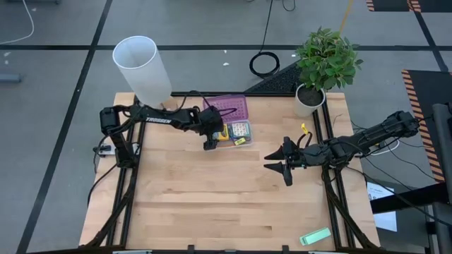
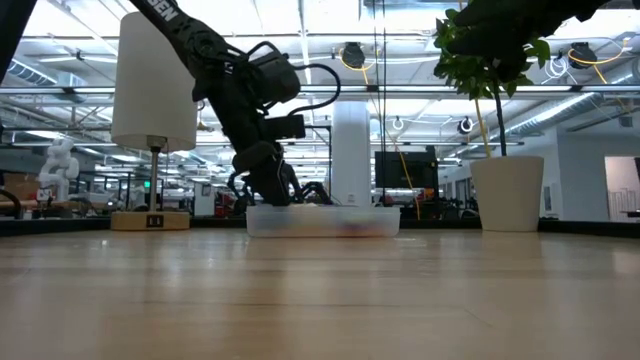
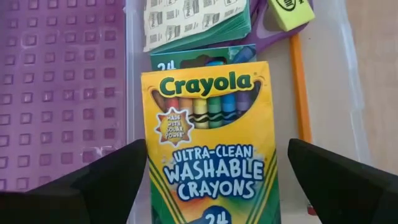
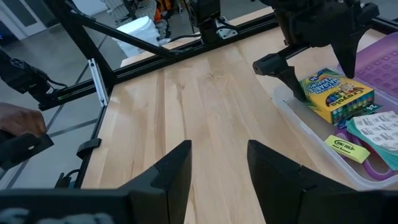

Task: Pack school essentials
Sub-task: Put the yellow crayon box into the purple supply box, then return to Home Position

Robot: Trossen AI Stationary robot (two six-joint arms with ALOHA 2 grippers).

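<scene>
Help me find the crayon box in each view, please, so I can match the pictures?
High view: crayon box in the clear tray, under the left gripper.
Low view: not distinguishable; only the tray shows.
Left wrist view: centre, filling the frame, between the open gripper's fingers.
Right wrist view: right side, below the left gripper.
Shared landmark: the purple lid beside the tray.

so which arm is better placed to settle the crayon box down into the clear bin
Left. The left gripper is open right at the yellow-green Crayola crayon box in the clear plastic bin. The right gripper hangs open over bare wooden table, well away from the bin.
</scene>
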